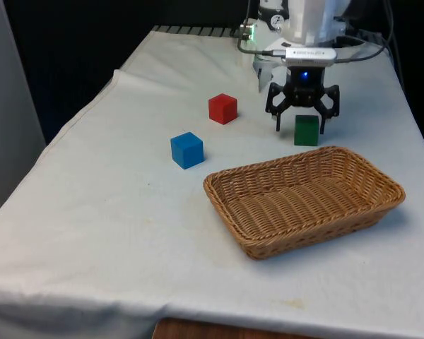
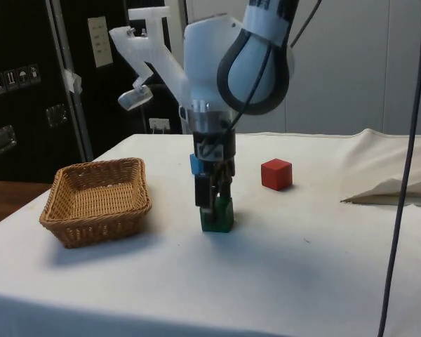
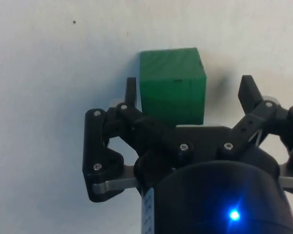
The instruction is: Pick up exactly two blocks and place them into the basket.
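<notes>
White cloth is covering the long table [image 1: 92, 233], falling in creases along its edges, with black curtains hanging behind it in the front view and dark cabinets standing behind it in the side view. Toward the front view's right, an oblong woven wicker basket [image 1: 353, 212] is sitting on the cloth with nothing lying in it. Just beyond its far rim a small green wooden cube [image 1: 306, 131] is resting on the cloth. The black two-finger gripper [image 1: 302, 119] is hanging directly over this cube with its fingers [image 3: 247, 91] spread wide, one on each side of the block; in the wrist view one finger is sitting right against one side face, while the other is standing clear of the opposite face, so the block is not being clamped. In the side view the fingertips are reaching down around the cube's [image 2: 217, 214] upper half. A small red wooden cube [image 1: 222, 109] is lying toward the front view's left of the gripper, well apart from it, and a small blue wooden cube [image 1: 187, 150] is lying nearer the camera, beside the basket's left corner yet not touching it.
</notes>
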Controlling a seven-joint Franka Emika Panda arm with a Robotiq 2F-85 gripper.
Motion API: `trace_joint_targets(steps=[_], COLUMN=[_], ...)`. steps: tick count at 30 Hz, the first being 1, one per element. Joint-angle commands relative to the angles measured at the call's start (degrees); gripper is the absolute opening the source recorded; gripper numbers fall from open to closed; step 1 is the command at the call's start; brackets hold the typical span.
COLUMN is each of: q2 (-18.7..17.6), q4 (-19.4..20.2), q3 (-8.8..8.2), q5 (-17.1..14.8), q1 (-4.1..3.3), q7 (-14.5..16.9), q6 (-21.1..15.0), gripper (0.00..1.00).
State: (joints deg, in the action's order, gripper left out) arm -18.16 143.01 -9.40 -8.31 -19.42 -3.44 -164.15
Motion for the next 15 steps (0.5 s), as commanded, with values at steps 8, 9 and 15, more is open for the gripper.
trace_joint_targets(steps=[8, 9, 15], q2=[-1.49, -1.55, -1.72], q4=[-1.15, -1.15, -1.26], q3=[0.86, 0.86, 0.74], q5=[-0.86, -0.86, -0.74], q1=[0.52, 0.46, 0.40], q7=[0.52, 0.46, 0.40], q6=[-0.97, -0.97, -1.09], gripper=[0.57, 0.45, 0.00])
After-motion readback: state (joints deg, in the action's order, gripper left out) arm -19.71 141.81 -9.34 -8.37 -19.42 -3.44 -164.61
